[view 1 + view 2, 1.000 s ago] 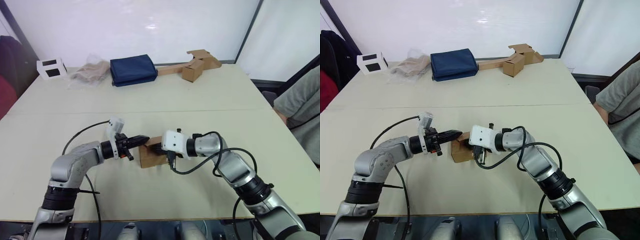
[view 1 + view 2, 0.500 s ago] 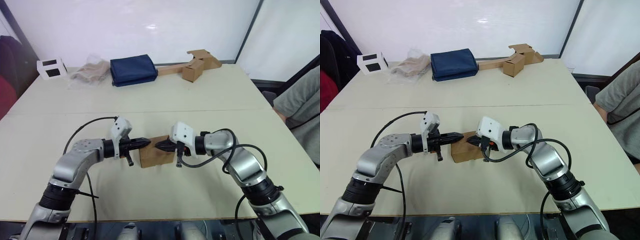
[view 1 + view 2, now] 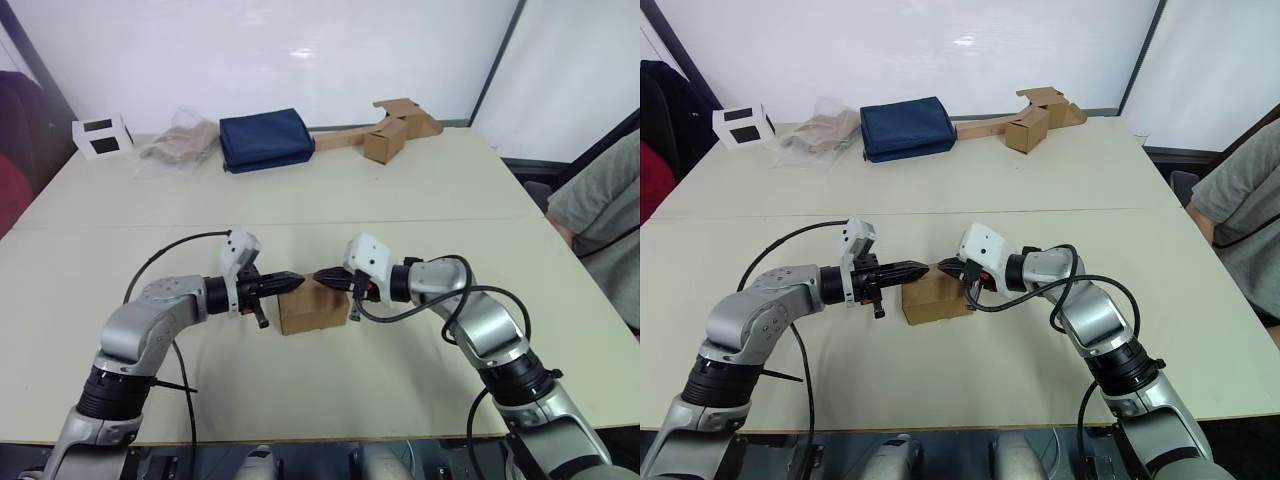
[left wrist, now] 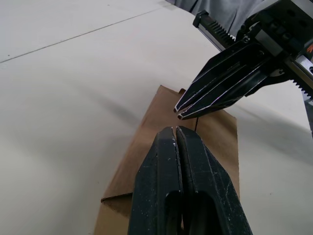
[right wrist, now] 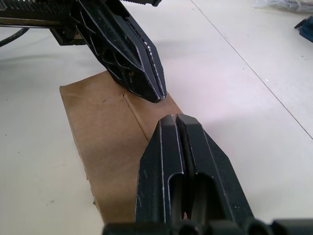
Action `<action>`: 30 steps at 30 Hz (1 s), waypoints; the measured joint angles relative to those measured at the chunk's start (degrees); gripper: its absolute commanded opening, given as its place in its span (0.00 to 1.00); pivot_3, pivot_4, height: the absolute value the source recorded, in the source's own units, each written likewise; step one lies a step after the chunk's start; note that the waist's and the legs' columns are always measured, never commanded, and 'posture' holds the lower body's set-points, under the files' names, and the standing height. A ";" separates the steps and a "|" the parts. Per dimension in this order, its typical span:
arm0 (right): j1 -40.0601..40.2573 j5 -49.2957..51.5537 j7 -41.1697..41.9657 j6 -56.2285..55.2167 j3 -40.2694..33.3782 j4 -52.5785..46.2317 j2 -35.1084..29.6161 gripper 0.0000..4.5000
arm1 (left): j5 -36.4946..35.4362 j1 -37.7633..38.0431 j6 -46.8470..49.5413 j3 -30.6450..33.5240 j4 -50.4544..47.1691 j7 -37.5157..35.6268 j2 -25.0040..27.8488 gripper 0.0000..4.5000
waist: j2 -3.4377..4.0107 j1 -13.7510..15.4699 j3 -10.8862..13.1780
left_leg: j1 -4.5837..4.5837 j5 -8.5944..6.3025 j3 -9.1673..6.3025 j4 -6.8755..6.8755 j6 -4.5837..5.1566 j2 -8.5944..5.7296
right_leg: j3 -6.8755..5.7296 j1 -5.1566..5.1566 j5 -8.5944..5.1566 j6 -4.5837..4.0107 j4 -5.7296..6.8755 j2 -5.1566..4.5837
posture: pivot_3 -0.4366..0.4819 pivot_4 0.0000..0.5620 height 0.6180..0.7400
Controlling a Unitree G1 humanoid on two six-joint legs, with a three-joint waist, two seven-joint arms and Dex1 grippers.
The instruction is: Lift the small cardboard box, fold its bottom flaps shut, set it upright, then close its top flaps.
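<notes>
Small cardboard box sits on the near half of the cream table, roughly centre, top flaps lying flat w/ a seam down the middle. Both arms reach in over it from either side — left gripper w/ its two black fingers pressed together, tip over the box's left top edge; right gripper likewise pinched together, nothing between the fingers, tip over the right part of the top. The two tips point at each other, just apart, above the seam; can't tell whether either actually touches the cardboard. In the left wrist view the box lies right under the closed fingers, the other gripper's tip just beyond. Further back, at the table's far edge: white box w/ black windows at far left, a crumpled clear plastic bag beside it, then a folded navy blue bag, then a brown cardboard box joined to a long cardboard strip toward the right. A person's grey sleeve shows at the right edge, off the table.
</notes>
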 measured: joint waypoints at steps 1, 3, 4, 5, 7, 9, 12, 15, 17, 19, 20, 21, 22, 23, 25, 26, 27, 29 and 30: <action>0.03 -0.04 0.06 -0.04 0.19 0.01 -0.02 0.00 | 0.29 0.09 -0.07 -0.45 -0.01 0.02 0.11 0.01 | 0.00 0.00 0.00 | 0.00 0.00 0.00 0.00 0.00 0.00 | 0.00 0.00 0.00 0.00 0.00 0.00 | 0.48 0.27 1.00; 0.31 -0.53 0.35 -0.38 0.93 0.01 -0.19 0.00 | 1.96 0.66 -1.11 -2.27 -0.48 -0.13 0.55 0.01 | 0.00 0.01 0.00 | 0.00 0.00 0.00 0.00 0.00 0.00 | 0.00 0.00 0.00 0.00 0.00 0.00 | 0.48 0.27 1.00; 0.51 -0.62 0.40 -0.45 1.22 0.01 -0.27 0.00 | 2.35 0.87 -1.63 -2.61 -0.70 -0.16 0.70 0.01 | 0.00 0.03 0.00 | 0.00 0.00 0.00 0.00 0.00 0.00 | 0.00 0.00 0.00 0.00 0.00 0.00 | 0.48 0.27 1.00; 0.72 -0.97 0.50 -0.49 1.79 0.02 -0.45 0.00 | 3.08 1.05 -2.39 -3.23 -0.98 -0.24 0.94 0.01 | 0.00 0.03 0.00 | 0.00 0.00 0.00 0.00 0.00 0.00 | 0.00 0.00 0.00 0.00 0.00 0.00 | 0.48 0.27 1.00; 0.93 -1.21 0.64 -0.56 2.42 0.24 -0.51 0.00 | 3.88 1.24 -3.22 -3.66 -0.98 -0.33 1.03 0.01 | 0.00 0.02 0.00 | 0.00 0.00 0.00 0.00 0.00 0.00 | 0.00 0.01 0.00 0.00 0.00 0.00 | 0.48 0.27 1.00; 0.92 -2.31 0.36 -1.07 3.15 1.10 -0.46 0.00 | 4.98 1.67 -4.58 -4.22 -0.95 -0.46 1.05 0.01 | 0.00 0.02 0.00 | 0.00 0.00 0.00 0.00 0.00 0.00 | 0.00 0.01 0.00 0.00 0.00 0.00 | 0.48 0.27 1.00; 0.76 -3.31 -0.05 -2.05 3.71 1.90 -0.25 0.00 | 5.85 1.87 -5.54 -4.51 -0.95 -0.58 1.10 0.01 | 0.01 0.02 -0.01 | 0.04 0.00 0.00 0.00 0.00 0.00 | 0.00 0.04 0.00 0.00 0.00 0.01 | 0.48 0.27 1.00; 0.72 -3.41 -0.30 -2.35 3.73 2.24 -0.02 0.00 | 5.89 1.94 -5.42 -4.43 -1.01 -0.52 1.07 0.01 | 0.01 0.01 -0.01 | 0.05 0.00 0.00 0.00 0.00 0.00 | 0.00 0.06 0.00 0.00 0.00 0.01 | 0.48 0.27 1.00; 0.73 -3.39 -0.51 -2.65 3.71 2.40 0.12 0.00 | 5.30 2.12 -4.90 -3.70 -1.07 -0.13 0.62 0.01 | 0.01 0.00 -0.01 | 0.06 0.00 0.00 0.00 0.00 0.00 | 0.00 0.06 0.00 0.00 0.00 0.01 | 0.48 0.27 1.00; 0.76 -3.21 -0.84 -2.72 3.35 2.62 0.50 0.00 | 3.83 2.42 -3.69 -2.60 -1.06 0.54 -0.21 0.01 | 0.01 -0.01 -0.01 | 0.06 0.00 0.00 0.00 0.00 0.01 | 0.00 0.06 0.00 0.00 0.00 0.01 | 0.48 0.27 1.00; 0.94 -2.40 -0.92 -2.57 2.44 2.61 0.93 0.00 | 2.42 2.62 -2.41 -1.16 -1.01 1.27 -0.94 0.01 | 0.01 0.00 -0.01 | 0.05 0.00 0.00 0.00 0.00 0.01 | 0.00 0.05 0.00 0.00 0.00 0.01 | 0.48 0.27 1.00; 1.09 -1.44 -0.96 -2.20 1.45 2.59 1.14 0.00 | 1.23 2.63 -1.38 0.16 -0.98 1.92 -1.38 0.01 | 0.00 0.01 -0.01 | 0.05 0.00 -0.01 0.00 0.00 0.02 | 0.00 0.05 0.00 0.00 0.00 0.02 | 0.48 0.27 1.00; 1.21 -0.51 -0.99 -1.75 0.25 2.57 1.17 0.00 | 0.23 2.60 -0.57 1.67 -0.98 2.53 -1.55 0.01 | 0.00 0.01 -0.01 | 0.04 0.00 0.00 0.01 0.00 0.02 | 0.00 0.05 0.00 0.00 0.00 0.01 | 0.48 0.27 1.00; 1.42 0.97 -1.06 -0.99 -1.41 2.44 1.44 0.00 | -1.24 2.60 0.70 3.33 -1.01 3.07 -1.57 0.01 | 0.00 0.02 -0.01 | 0.03 0.00 -0.01 0.00 0.00 0.01 | 0.00 0.05 0.00 0.00 0.00 0.01 | 0.48 0.27 1.00; 1.81 3.65 -1.46 0.40 -4.40 1.92 1.99 0.00 | -3.48 2.60 2.67 6.22 -1.13 4.13 -1.45 0.01 | 0.00 0.02 0.00 | 0.03 0.00 -0.01 0.00 0.00 0.01 | 0.00 0.04 0.00 0.00 0.00 0.01 | 0.48 0.27 1.00; 1.95 5.04 -1.86 1.19 -6.12 1.60 2.43 0.00 | -4.69 2.60 3.84 7.72 -1.31 4.59 -1.26 0.01 | 0.00 0.01 0.00 | 0.02 0.00 -0.01 0.00 0.00 0.02 | 0.00 0.04 0.00 0.00 0.00 0.01 | 0.48 0.27 1.00; 2.01 5.96 -2.10 1.71 -7.23 1.36 2.56 0.00 | -5.40 2.60 4.40 8.57 -1.44 4.93 -0.90 0.01 | 0.00 0.01 0.00 | 0.03 0.00 -0.01 0.00 0.00 0.01 | 0.00 0.04 0.00 0.00 0.00 0.01 | 0.48 0.27 1.00; 2.42 7.41 -2.85 2.43 -9.12 0.91 2.65 0.00 | -6.57 2.81 5.61 10.08 -1.63 5.57 -0.12 0.01 | 0.00 0.01 0.00 | 0.03 0.00 -0.01 0.00 0.00 0.02 | 0.00 0.04 0.00 0.00 0.00 0.01 | 0.48 0.27 1.00; 2.75 7.93 -3.24 2.63 -9.85 0.86 2.61 0.00 | -6.79 3.21 6.03 10.63 -1.78 5.83 0.37 0.01 | 0.00 0.00 0.00 | 0.03 0.00 -0.01 -0.01 0.00 0.01 | 0.00 0.04 0.00 0.00 0.00 0.00 | 0.48 0.27 1.00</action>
